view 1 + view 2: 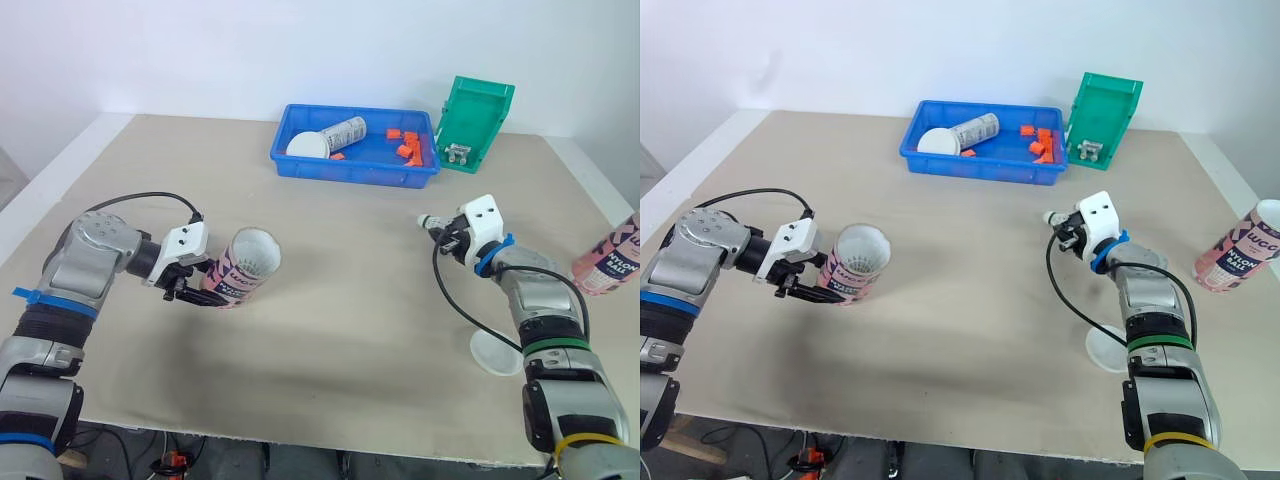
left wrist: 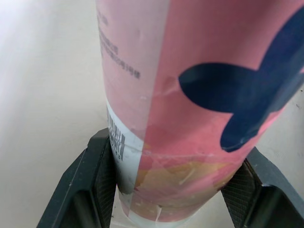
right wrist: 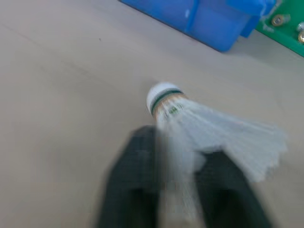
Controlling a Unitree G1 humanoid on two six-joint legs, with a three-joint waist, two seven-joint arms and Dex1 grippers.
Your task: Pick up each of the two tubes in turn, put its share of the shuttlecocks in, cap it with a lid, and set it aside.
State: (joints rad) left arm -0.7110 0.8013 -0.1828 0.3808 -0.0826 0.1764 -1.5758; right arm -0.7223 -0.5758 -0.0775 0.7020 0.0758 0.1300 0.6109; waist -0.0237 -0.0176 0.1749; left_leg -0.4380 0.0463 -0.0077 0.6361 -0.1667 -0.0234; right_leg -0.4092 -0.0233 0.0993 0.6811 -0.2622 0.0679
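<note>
Left gripper (image 1: 205,292): fingers pressed onto the base of a pink tube (image 1: 245,266), one on each side. The tube is at the left of the table (image 1: 330,340), tilted, with its open mouth turned up and to the right.

Right gripper (image 1: 447,236): at centre right, pinching a shuttlecock (image 3: 213,128) by its feathers, cork pointing left and away from the fingers.

A second pink tube (image 1: 610,255) stands upright at the right edge, capped. A white lid (image 1: 497,352) lies flat near the right forearm.

A blue tray (image 1: 350,172) at the far centre holds a lying can (image 1: 345,132), a white disc (image 1: 308,146) and orange pieces (image 1: 408,148). A green bin (image 1: 475,120) sits just right of the tray.
</note>
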